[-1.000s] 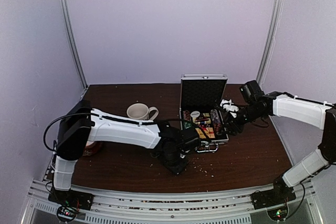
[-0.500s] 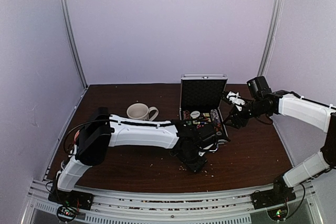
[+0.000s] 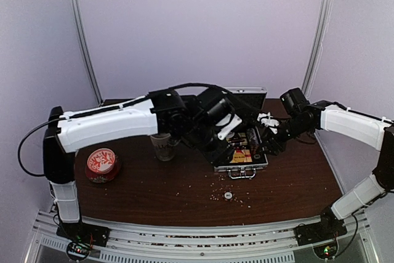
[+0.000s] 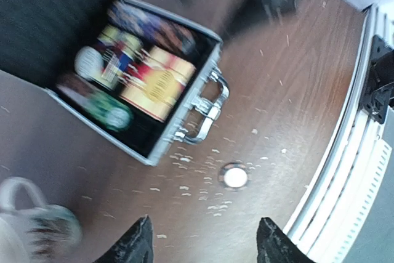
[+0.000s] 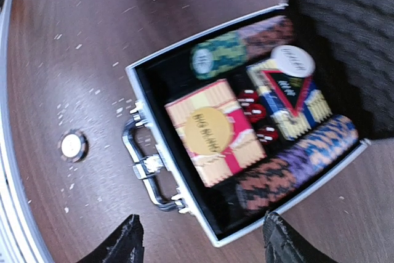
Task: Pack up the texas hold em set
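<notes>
left arm has lifted off the table (image 3: 154, 195) and now hangs over the open briefcase (image 3: 241, 165), left gripper (image 4: 203, 238) spread wide, empty. this uncovers a loose poker chip (image 3: 228, 196) near the briefcase front, still unpacked. right gripper (image 5: 200, 235) released too, above the chips inside

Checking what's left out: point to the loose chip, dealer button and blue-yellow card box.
loose chip (image 5: 72, 145), right wrist view, its white centre.
dealer button (image 5: 292, 61), right wrist view, its white face.
blue-yellow card box (image 5: 301, 112), right wrist view, its top face.
</notes>
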Available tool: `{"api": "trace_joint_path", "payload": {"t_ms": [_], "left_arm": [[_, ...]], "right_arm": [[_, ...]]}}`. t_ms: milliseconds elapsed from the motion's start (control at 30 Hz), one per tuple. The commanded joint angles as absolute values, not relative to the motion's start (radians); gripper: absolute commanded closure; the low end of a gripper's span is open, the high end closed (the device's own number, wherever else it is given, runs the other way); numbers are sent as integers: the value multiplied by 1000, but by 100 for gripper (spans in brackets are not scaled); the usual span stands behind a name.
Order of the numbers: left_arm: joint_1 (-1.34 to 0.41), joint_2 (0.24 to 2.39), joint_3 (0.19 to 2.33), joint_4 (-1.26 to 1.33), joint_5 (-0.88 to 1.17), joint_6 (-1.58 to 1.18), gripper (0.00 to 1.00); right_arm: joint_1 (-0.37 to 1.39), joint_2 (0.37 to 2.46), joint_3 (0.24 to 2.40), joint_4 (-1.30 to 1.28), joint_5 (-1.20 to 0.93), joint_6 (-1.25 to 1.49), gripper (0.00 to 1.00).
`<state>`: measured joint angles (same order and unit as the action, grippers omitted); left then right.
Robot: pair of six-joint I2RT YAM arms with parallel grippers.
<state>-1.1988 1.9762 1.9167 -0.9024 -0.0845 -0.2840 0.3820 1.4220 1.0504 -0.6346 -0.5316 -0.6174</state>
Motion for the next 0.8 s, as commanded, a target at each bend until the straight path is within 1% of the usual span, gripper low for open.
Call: {"api": "trace_joint_path", "payload": {"t_ms": [0, 133, 233, 300, 467, 600, 767], "left_arm": [[-1166, 1858, 1732, -811, -60, -41, 43], [-1129, 1764, 1586, -713, -145, 12, 44], [-1027, 1704, 1487, -662, -104, 26, 48], [-977, 1631, 1377, -586, -78, 42, 50], [-931, 1470, 1179, -367, -140, 53, 48], [-930, 1432, 1168, -348, -229, 45, 47], [-930, 1410, 1146, -337, -264, 49, 46]], "right_arm": [[481, 1450, 1084, -753, -497, -705, 33], [579, 1467, 1086, -792, -450, -726, 33], [669, 1492, 1086, -796, -385, -726, 34], [722, 1519, 1091, -795, -342, -723, 35], [820, 1607, 1131, -816, -282, -731, 36], [883, 1673, 1154, -789, -215, -729, 36], [935, 1742, 1188, -792, -190, -748, 37]]}}
